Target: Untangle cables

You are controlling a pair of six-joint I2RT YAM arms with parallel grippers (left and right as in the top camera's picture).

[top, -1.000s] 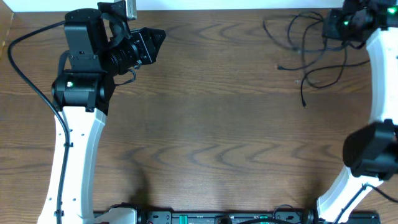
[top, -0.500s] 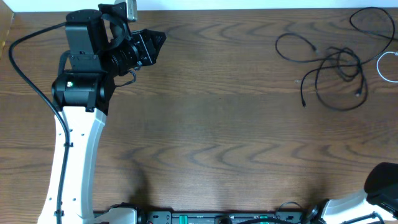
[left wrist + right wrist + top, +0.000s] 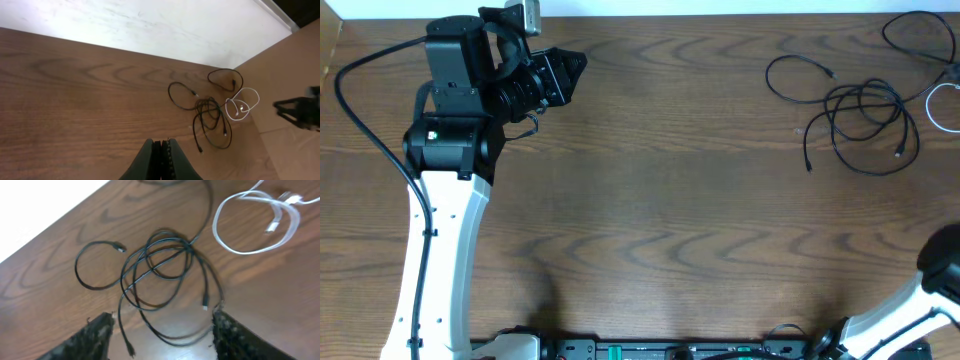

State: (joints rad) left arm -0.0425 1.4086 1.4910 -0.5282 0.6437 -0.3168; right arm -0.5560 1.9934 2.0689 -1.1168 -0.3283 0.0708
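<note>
The cables lie loose on the table at the far right. Two black cables [image 3: 868, 103] are tangled in overlapping loops, and a white cable [image 3: 932, 105] is coiled beside them at the frame's edge. In the right wrist view my right gripper [image 3: 162, 316] hovers open above the black tangle [image 3: 165, 260], holding nothing, with the white coil [image 3: 280, 217] at the upper right. My left gripper [image 3: 576, 62] stays far off at the back left, shut and empty. Its wrist view shows its shut tips [image 3: 161, 146], the black tangle [image 3: 207, 107] and the white coil [image 3: 242, 107] in the distance.
The wooden table [image 3: 670, 200] ends at a white wall strip along the back. The left arm's white column [image 3: 440, 260] stands at the left. Part of the right arm [image 3: 942, 270] shows at the lower right corner.
The right arm has pulled back from the cables, its gripper now out of the overhead view. Its gripper has opened, and the cables have dropped and spread out to the right. The left arm has not moved.
</note>
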